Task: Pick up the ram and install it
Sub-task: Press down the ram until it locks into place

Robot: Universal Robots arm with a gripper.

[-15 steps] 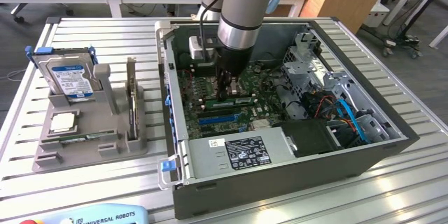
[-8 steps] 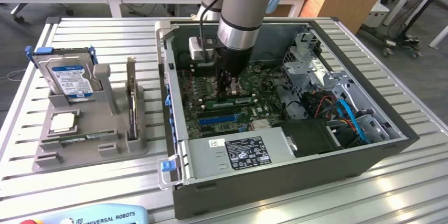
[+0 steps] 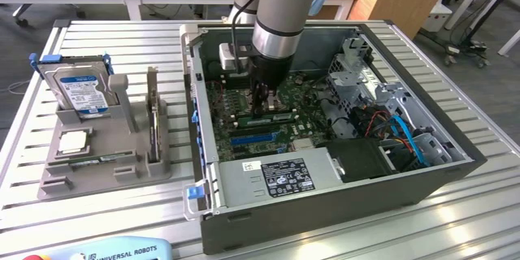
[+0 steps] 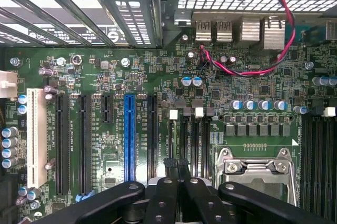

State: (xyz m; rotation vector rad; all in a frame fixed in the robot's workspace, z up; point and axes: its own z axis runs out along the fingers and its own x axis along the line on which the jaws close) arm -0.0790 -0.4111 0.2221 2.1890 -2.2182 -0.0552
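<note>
Arm is down inside the open PC case (image 3: 325, 168), pincer (image 3: 264, 111) low over the motherboard (image 3: 243, 105), near the middle of the board.

Pincer state: in the wrist view the two fingers (image 4: 168, 169) sit close together, hanging over the memory slots (image 4: 194, 140) beside the CPU socket bracket (image 4: 258, 169). Can't tell if the pincer is clamped on anything or just nearly closed.

Ram: one green stick (image 3: 91, 161) lies flat in the grey holder tray (image 3: 106, 172) on the slatted surface (image 3: 49, 211), at the tray's near edge, on the exterior view's left of the case. A second ram stick sits in a memory slot on the motherboard.

Same tray: hard drive (image 3: 81, 92) standing upright at the far end, square silver processor chip (image 3: 73, 141) lying flat between drive and ram stick.

Board details from the wrist view: blue expansion slot (image 4: 129, 137), white slot (image 4: 36, 137), red/black wire loop (image 4: 263, 50) near the rear ports.

Case sits at the middle-right of the surface; the power supply (image 3: 276, 178) is at its near edge.
</note>
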